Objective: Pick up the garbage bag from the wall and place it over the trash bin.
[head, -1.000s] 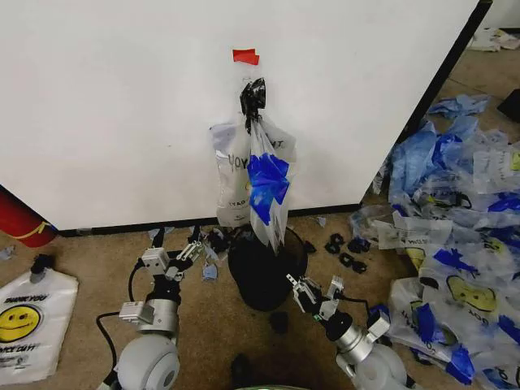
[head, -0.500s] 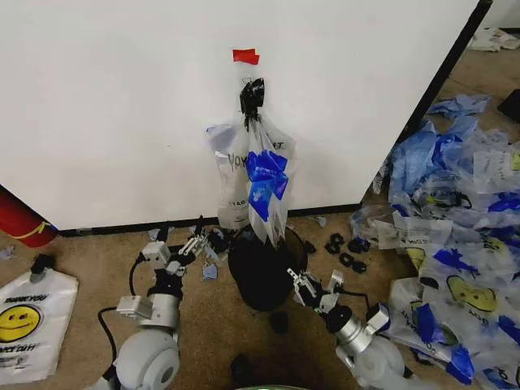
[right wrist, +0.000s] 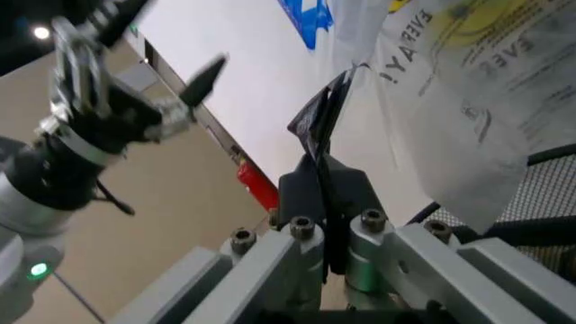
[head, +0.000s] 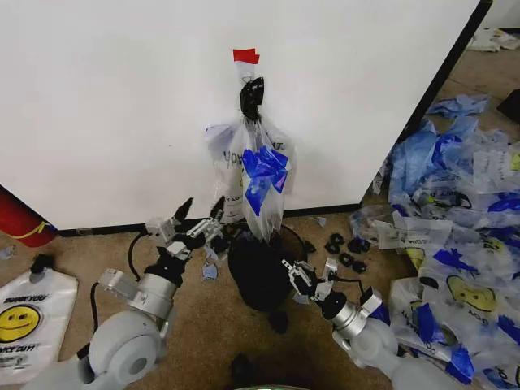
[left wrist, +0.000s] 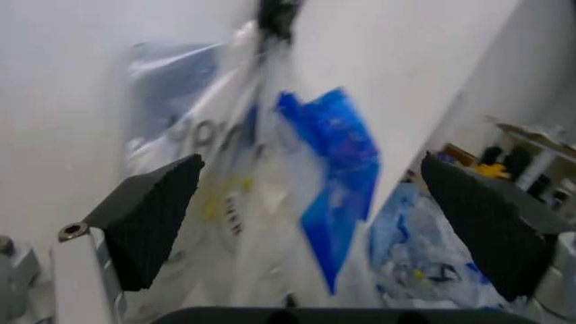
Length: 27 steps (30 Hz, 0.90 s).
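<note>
Since the earlier head frame, left gripper is rising, spread wide and empty, toward the garbage bag hanging on the wall above the trash bin. Left wrist view: the bag is sitting between the open fingers; centring low should help. Right wrist view: right gripper is pressed closed on a thin piece of black plastic.

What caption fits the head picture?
Left gripper, open, reaches toward the see-through smiley garbage bag hanging above the black wire-mesh trash bin.
</note>
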Motion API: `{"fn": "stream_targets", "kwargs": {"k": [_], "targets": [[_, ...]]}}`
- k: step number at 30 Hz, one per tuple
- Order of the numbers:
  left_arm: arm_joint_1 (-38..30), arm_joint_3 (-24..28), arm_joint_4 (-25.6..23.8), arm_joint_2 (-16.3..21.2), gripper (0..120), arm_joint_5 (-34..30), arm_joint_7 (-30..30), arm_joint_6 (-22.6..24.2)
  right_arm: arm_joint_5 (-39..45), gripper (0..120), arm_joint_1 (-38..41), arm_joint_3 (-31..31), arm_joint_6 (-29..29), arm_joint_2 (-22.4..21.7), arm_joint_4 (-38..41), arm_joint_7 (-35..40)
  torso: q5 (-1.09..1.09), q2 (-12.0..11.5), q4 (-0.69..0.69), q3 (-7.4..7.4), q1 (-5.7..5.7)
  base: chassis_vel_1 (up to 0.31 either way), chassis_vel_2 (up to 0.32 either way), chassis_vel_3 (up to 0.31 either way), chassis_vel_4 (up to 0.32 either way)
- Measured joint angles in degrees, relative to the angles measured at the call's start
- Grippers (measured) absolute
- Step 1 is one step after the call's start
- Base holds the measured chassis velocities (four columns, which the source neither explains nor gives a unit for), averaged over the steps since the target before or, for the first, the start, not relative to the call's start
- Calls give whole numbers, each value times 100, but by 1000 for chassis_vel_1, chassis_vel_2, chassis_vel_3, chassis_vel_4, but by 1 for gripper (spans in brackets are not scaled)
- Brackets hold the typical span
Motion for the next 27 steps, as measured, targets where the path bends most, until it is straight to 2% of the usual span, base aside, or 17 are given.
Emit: {"fn": "stream_targets", "kwargs": {"k": [3,7,10,19,23,27], "targets": [[-237,145,15,52,97,47,160,-25,-40,0,-31,-7,0,30,-9,-8,3,0,-1,0,0,0,0,0,0],[-622,318,179,257,97,-59,674,-200,-103,0,-39,-122,1,67,-33,-9,2,0,-4,0,0,0,0,0,0],[-743,327,259,418,97,-211,960,-243,-106,0,41,-229,-3,96,-44,-1,4,0,3,0,0,0,0,0,0],[-1191,793,382,509,97,-302,1110,-220,-129,0,16,-258,-7,134,1,20,3,0,-1,0,0,0,0,0,0],[-1759,1292,769,426,97,-360,1117,-183,-177,0,-75,-198,-6,140,38,20,3,0,-2,0,0,0,0,0,0],[-2051,1479,1037,379,97,-432,1108,-173,-194,0,-100,-183,-3,150,67,21,4,0,-1,0,0,0,0,0,0]]}}
